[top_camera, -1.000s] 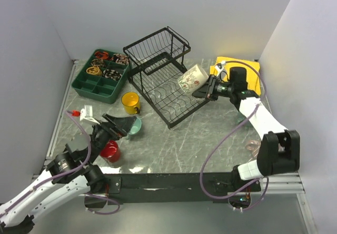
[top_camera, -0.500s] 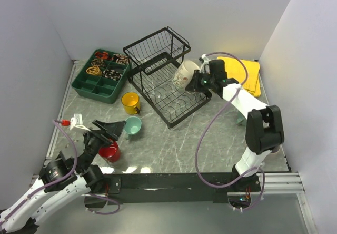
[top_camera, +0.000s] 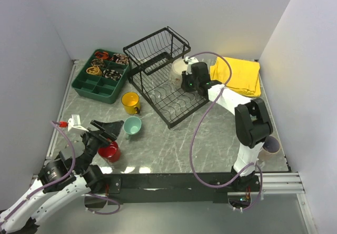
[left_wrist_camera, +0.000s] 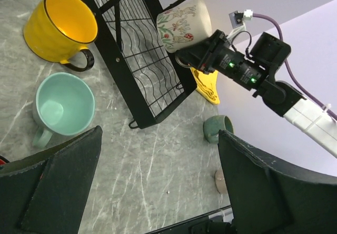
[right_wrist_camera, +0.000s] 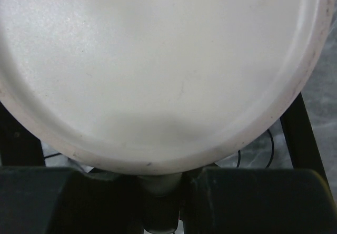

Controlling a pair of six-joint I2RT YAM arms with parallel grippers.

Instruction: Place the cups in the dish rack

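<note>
My right gripper (top_camera: 185, 80) is shut on the handle of the cream mug (top_camera: 177, 68) and holds it over the right side of the black dish rack (top_camera: 152, 55). In the right wrist view the mug's pale base (right_wrist_camera: 158, 60) fills the frame above my right gripper (right_wrist_camera: 160, 192). My left gripper (top_camera: 108, 129) is open and empty, above the red mug (top_camera: 109, 151) and beside the teal mug (top_camera: 132, 124). The yellow mug (top_camera: 130, 102) stands left of the rack. The left wrist view shows the grey-green mug (left_wrist_camera: 217, 127) and the pink mug (left_wrist_camera: 220, 180) on the table right of the rack.
A green compartment tray (top_camera: 89, 85) with small items sits at the back left. A yellow cloth (top_camera: 239, 76) lies at the back right. The pink mug (top_camera: 269, 147) stands by the right arm's base. Walls close in the table on three sides.
The right gripper has carried the cream mug leftward from beside the rack's right edge to over the rack. The left gripper has drifted slightly to the front and left, still open.
</note>
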